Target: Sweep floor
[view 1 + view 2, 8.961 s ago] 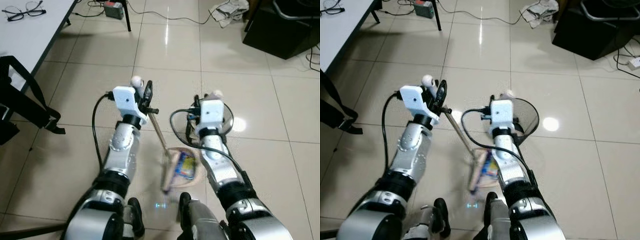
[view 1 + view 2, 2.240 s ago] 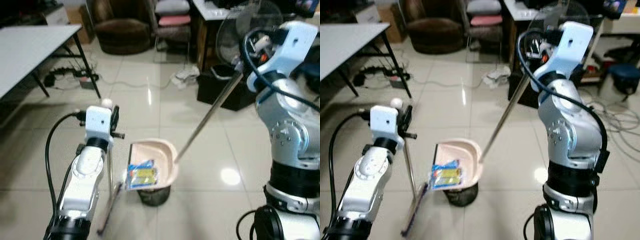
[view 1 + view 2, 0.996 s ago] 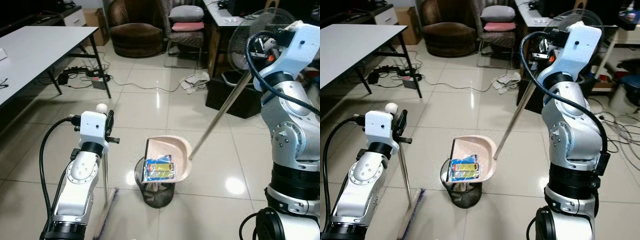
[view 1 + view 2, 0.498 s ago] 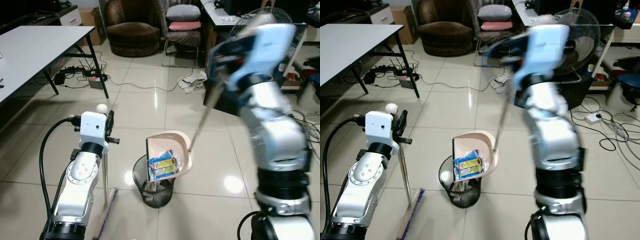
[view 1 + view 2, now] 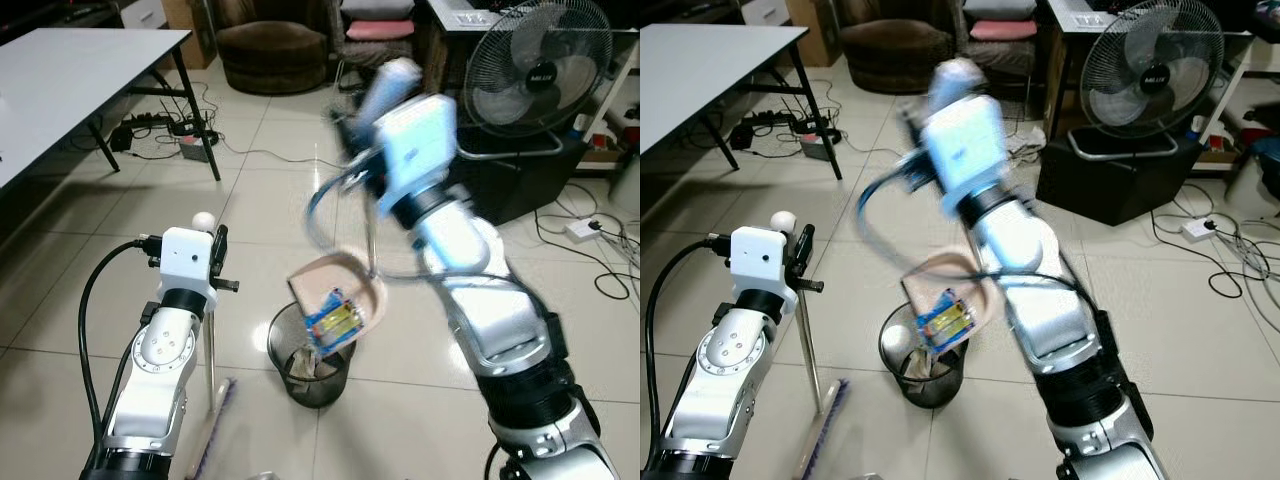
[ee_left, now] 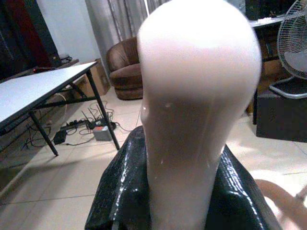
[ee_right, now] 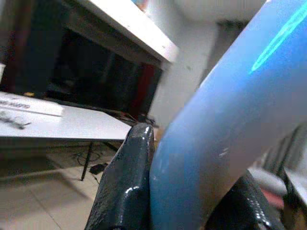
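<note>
My left gripper (image 5: pixel 217 255) is shut on the upright broom handle (image 5: pixel 210 340), whose brush (image 5: pixel 214 432) rests on the tiles at the lower left. In the left wrist view, black fingers (image 6: pixel 120 191) clamp the handle's pale rounded end (image 6: pixel 196 96). My right arm is blurred and raised at centre. Its gripper (image 7: pixel 187 191) is shut on the blue top of the dustpan's handle (image 7: pixel 225 110). The beige dustpan (image 5: pixel 345 285) hangs steeply tilted over a black mesh bin (image 5: pixel 305 365). A yellow and blue packet (image 5: pixel 335 320) lies at the pan's lower lip above the bin's mouth.
A standing fan (image 5: pixel 540 75) on a black box (image 5: pixel 520 185) is at the right, with cables (image 5: pixel 595 235) on the floor beside it. A grey table (image 5: pixel 80 70) stands at the left, with a power strip (image 5: pixel 190 150) under it. A brown armchair (image 5: pixel 270 45) stands behind.
My right arm has swung left toward the centre, tipping the dustpan steeper over the bin. The packet has slid down to the pan's lip. The left arm and broom are now still.
</note>
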### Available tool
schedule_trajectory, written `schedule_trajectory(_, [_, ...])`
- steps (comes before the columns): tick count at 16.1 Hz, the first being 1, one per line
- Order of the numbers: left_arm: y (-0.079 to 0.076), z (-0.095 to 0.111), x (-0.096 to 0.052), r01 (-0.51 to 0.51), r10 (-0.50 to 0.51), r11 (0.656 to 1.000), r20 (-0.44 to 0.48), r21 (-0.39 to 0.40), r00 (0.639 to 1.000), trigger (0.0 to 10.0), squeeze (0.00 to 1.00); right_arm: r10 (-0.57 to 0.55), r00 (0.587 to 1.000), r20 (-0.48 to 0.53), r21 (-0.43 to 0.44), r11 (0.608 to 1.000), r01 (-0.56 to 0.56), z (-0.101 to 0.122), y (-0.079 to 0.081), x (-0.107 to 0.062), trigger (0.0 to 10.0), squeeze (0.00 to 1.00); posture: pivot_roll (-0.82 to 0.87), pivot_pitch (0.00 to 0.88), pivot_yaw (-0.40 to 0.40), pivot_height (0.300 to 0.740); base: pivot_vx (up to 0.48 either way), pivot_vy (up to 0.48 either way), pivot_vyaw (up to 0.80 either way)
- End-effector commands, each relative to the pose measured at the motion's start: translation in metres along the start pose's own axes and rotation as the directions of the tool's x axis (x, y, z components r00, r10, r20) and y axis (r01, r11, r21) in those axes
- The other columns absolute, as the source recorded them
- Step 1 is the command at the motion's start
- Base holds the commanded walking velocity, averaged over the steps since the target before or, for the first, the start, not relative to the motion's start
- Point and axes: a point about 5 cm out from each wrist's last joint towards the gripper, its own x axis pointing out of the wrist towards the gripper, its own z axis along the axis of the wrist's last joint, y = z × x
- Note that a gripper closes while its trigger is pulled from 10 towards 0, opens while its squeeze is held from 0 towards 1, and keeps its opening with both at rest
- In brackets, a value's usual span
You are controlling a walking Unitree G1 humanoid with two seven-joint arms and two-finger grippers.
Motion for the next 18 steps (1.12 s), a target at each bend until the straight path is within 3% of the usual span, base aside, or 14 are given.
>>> schedule_trajectory(1, [0.0, 0.011, 0.002, 0.001, -0.002, 1.0, 0.055, 0.025, 0.999, 10.0, 0.0, 0.036, 0.995, 0.093, -0.064, 0.997, -0.03, 0.012, 0.004, 0.001, 10.0, 0.0, -0.05, 0.0, 0.055, 0.74, 0.0, 0.0, 0.0])
schedule_trajectory(2, [0.0, 0.011, 0.002, 0.003, -0.004, 1.0, 0.055, 0.027, 0.998, 10.0, 0.0, 0.08, 0.987, 0.143, -0.11, 0.992, -0.065, 0.015, 0.012, 0.0, 10.0, 0.0, -0.05, 0.0, 0.055, 0.74, 0.0, 0.0, 0.0])
schedule_trajectory(5, [-0.001, 0.01, 0.002, 0.004, -0.006, 1.0, 0.057, 0.027, 0.998, 10.0, 0.0, 0.16, 0.968, 0.192, -0.135, 0.982, -0.135, 0.019, 0.027, -0.003, 10.0, 0.0, -0.06, 0.0, 0.052, 0.74, 0.0, 0.0, 0.0])
schedule_trajectory(9, [-0.003, 0.009, 0.001, 0.016, -0.018, 0.999, 0.053, 0.035, 0.998, 10.0, 0.0, 0.304, 0.936, 0.179, -0.197, 0.943, -0.268, 0.013, 0.047, -0.009, 10.0, 0.0, -0.05, 0.0, 0.052, 0.74, 0.0, 0.0, 0.0])
schedule_trajectory(11, [-0.003, 0.008, 0.0, 0.02, -0.022, 0.999, 0.05, 0.039, 0.999, 10.0, 0.0, 0.349, 0.926, 0.142, -0.251, 0.918, -0.307, 0.006, 0.05, -0.012, 10.0, 0.0, -0.05, 0.0, 0.052, 0.74, 0.0, 0.0, 0.0])
schedule_trajectory(12, [-0.003, 0.007, 0.0, 0.024, -0.026, 0.999, 0.048, 0.042, 0.999, 10.0, 0.0, 0.314, 0.942, 0.121, -0.284, 0.92, -0.271, 0.002, 0.045, -0.012, 10.0, 0.0, -0.05, 0.0, 0.052, 0.74, 0.0, 0.0, 0.0])
schedule_trajectory(13, [-0.004, 0.007, 0.0, 0.029, -0.031, 0.999, 0.047, 0.045, 0.998, 10.0, 0.0, 0.252, 0.961, 0.113, -0.287, 0.934, -0.211, 0.001, 0.036, -0.01, 10.0, 0.0, -0.05, 0.0, 0.051, 0.74, 0.0, 0.0, 0.0])
schedule_trajectory(14, [-0.005, 0.006, 0.0, 0.046, -0.048, 0.998, 0.039, 0.043, 0.998, 10.0, 0.0, 0.082, 0.992, 0.096, -0.283, 0.958, -0.052, -0.001, 0.011, -0.005, 10.0, 0.0, -0.05, 0.0, 0.051, 0.74, 0.0, 0.0, 0.0])
schedule_trajectory(15, [-0.006, 0.006, 0.0, 0.051, -0.053, 0.998, 0.035, 0.038, 0.998, 10.0, 0.0, 0.037, 0.995, 0.092, -0.28, 0.96, -0.009, -0.001, 0.004, -0.005, 10.0, 0.0, -0.05, 0.0, 0.051, 0.74, 0.0, 0.0, 0.0])
schedule_trajectory(16, [-0.008, 0.004, -0.001, 0.07, -0.071, 0.997, 0.021, 0.041, 0.997, 10.0, 0.0, -0.156, 0.986, 0.06, -0.27, 0.948, 0.167, -0.004, -0.028, -0.007, 10.0, 0.0, -0.05, 0.0, 0.051, 0.74, 0.0, 0.0, 0.0])
schedule_trajectory(17, [-0.01, 0.003, -0.002, 0.082, -0.083, 0.995, 0.016, 0.048, 0.996, 10.0, 0.0, -0.256, 0.966, 0.04, -0.27, 0.928, 0.257, -0.006, -0.045, -0.011, 10.0, 0.0, -0.05, 0.0, 0.051, 0.74, 0.0, 0.0, 0.0])
schedule_trajectory(18, [-0.017, -0.003, -0.006, 0.172, -0.171, 0.983, -0.016, 0.063, 0.985, 10.0, 0.0, -0.507, 0.847, -0.158, -0.283, 0.845, 0.453, -0.033, -0.091, -0.037, 10.0, 0.0, -0.06, 0.0, 0.053, 0.74, 0.0, 0.0, 0.0])
